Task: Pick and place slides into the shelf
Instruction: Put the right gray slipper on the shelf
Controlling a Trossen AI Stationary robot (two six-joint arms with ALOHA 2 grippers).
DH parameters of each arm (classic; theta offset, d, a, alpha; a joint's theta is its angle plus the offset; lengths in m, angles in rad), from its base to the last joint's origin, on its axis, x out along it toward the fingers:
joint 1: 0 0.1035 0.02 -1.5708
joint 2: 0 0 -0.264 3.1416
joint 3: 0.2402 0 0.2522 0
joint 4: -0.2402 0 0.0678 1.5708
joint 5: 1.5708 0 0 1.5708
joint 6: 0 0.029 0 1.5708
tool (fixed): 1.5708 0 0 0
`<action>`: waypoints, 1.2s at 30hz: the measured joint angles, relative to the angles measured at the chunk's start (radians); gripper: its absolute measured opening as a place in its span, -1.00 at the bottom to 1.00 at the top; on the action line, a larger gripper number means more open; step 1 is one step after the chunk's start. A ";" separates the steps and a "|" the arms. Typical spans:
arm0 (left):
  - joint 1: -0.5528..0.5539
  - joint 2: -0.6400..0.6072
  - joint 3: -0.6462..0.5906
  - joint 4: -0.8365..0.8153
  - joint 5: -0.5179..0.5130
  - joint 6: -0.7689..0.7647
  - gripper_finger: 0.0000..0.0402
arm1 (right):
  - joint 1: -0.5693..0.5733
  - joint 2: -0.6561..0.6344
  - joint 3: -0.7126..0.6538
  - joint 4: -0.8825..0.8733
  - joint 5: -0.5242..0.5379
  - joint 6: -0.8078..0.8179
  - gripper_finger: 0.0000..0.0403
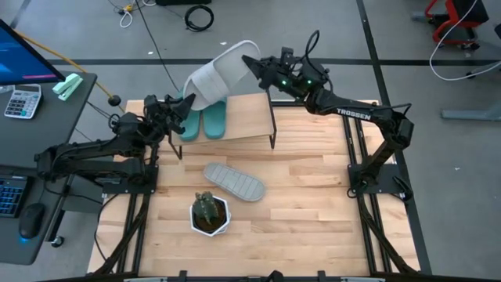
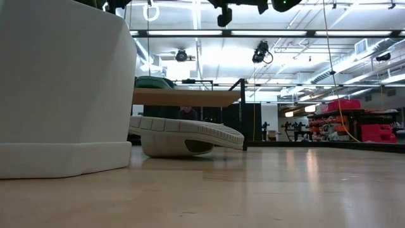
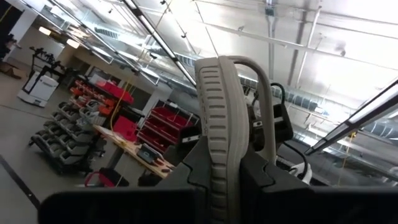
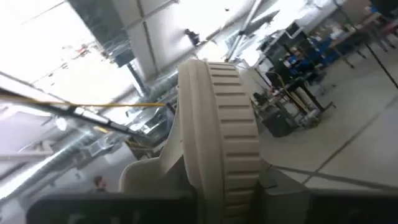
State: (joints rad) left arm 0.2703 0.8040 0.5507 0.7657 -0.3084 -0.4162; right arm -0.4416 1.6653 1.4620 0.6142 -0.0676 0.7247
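Grey slide [image 1: 221,72] is clamped edge-on by both left gripper [image 1: 185,104] & right gripper [image 1: 254,64] above the shelf [image 1: 246,121]; next, prob. one grip released, slide lowered beside teal pair [image 1: 203,120].

Both end effectors [image 1: 188,106] [image 1: 252,63] clamped (raised).

We see the table [image 1: 297,196] evenly and brightly lit from ceiling strip lights [image 2: 190,33] that flare white in the low and wrist views, with soft short shadows under the shelf [image 1: 243,125], while the nearby white pot [image 2: 63,88] looms blurred.
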 joint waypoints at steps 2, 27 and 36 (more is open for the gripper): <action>0.002 0.000 0.000 -0.004 0.017 -0.020 -0.81 | -0.007 0.000 0.011 0.004 -0.035 -0.018 -0.70; -0.063 0.001 -0.001 -0.129 0.133 -0.148 -0.12 | -0.338 0.049 0.458 -0.984 -0.723 -0.108 -0.70; -0.117 0.001 -0.001 -0.118 0.130 -0.118 -0.19 | -0.344 0.221 0.457 -0.982 -0.902 -0.108 -0.70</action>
State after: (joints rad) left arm 0.1530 0.8047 0.5499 0.6473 -0.1783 -0.5337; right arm -0.7853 1.8867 1.9194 -0.3674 -0.9698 0.6168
